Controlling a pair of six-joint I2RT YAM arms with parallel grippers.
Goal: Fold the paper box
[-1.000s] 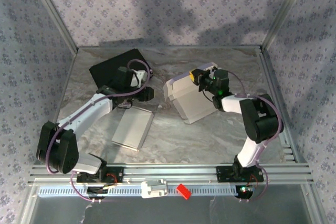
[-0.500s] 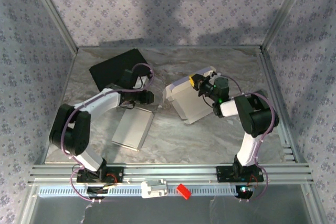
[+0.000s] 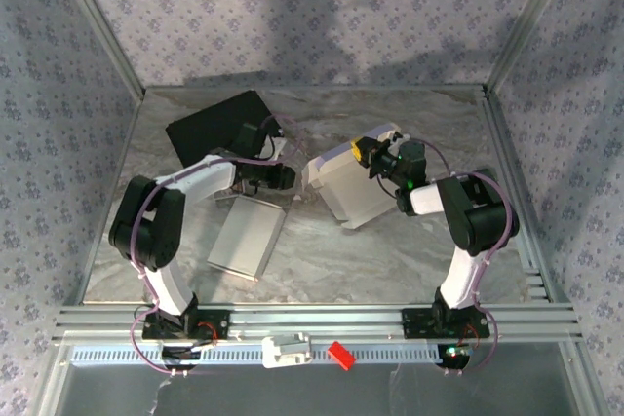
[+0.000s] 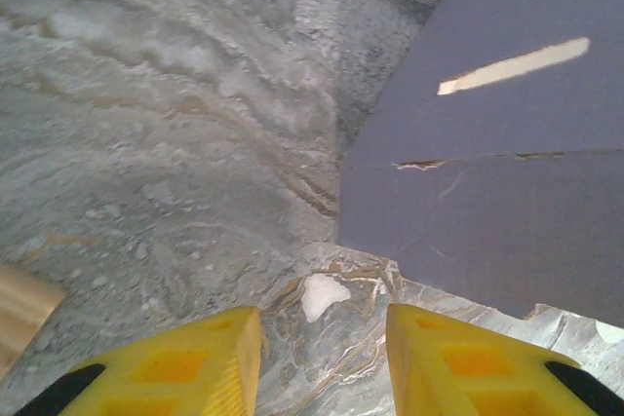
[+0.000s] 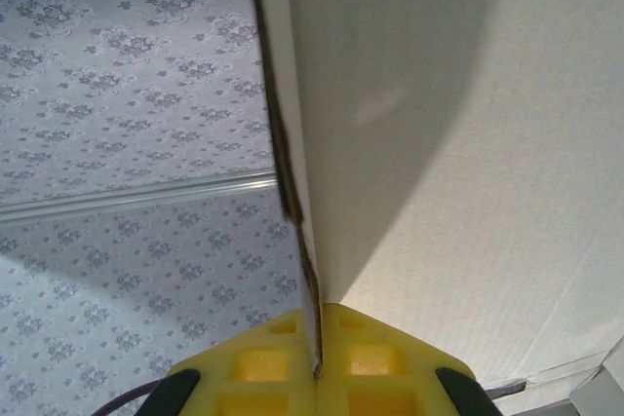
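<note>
The white paper box [image 3: 346,187] stands half-formed in the middle of the marble table [image 3: 390,260], with one wall raised. My right gripper [image 3: 374,154] is at the middle of its far wall. Seen from the right wrist, that gripper [image 5: 317,362] is shut on the thin edge of a box wall [image 5: 458,143]. My left gripper [image 3: 289,178] hovers just left of the box, open and holding nothing. In the left wrist view the yellow fingers [image 4: 205,358] are apart over bare marble, and a grey-looking box panel [image 4: 487,163] with a slit lies ahead to the right.
A flat white cardboard piece [image 3: 246,238] lies near the left arm, and its tan corner [image 4: 19,304] appears at the left wrist view's edge. A black sheet [image 3: 216,124] lies at the back left. Metal frame posts and patterned walls enclose the table.
The left arm has swung right, bringing its open gripper close to the box's left side. The right gripper has kept its grip on the box, which shifted slightly.
</note>
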